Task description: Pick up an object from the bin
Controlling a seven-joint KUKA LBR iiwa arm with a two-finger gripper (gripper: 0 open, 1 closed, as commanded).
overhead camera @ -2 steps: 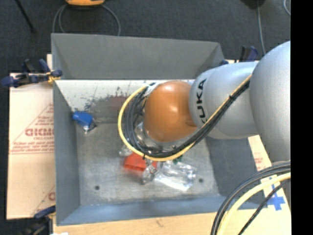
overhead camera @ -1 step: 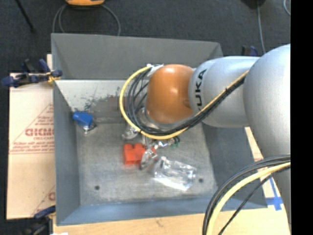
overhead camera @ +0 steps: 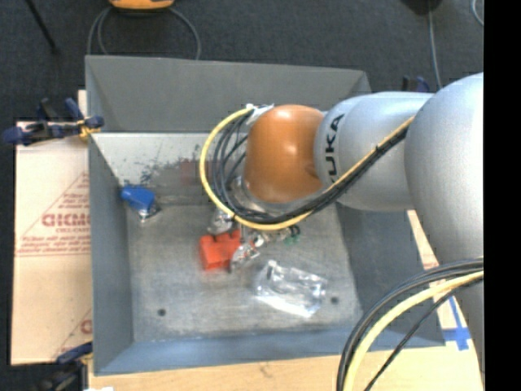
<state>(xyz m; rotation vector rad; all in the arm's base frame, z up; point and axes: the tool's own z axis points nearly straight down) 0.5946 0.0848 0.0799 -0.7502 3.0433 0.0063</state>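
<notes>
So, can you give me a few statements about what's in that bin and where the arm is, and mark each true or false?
1. A red block lies near the middle of the bin. True.
2. The blue thing sits right under the gripper. False: it lies off by the left wall; the gripper is at the red block.
3. A clear plastic piece lies right of the red block. True.
4. The arm comes in from the left. False: it reaches in from the right.
</notes>
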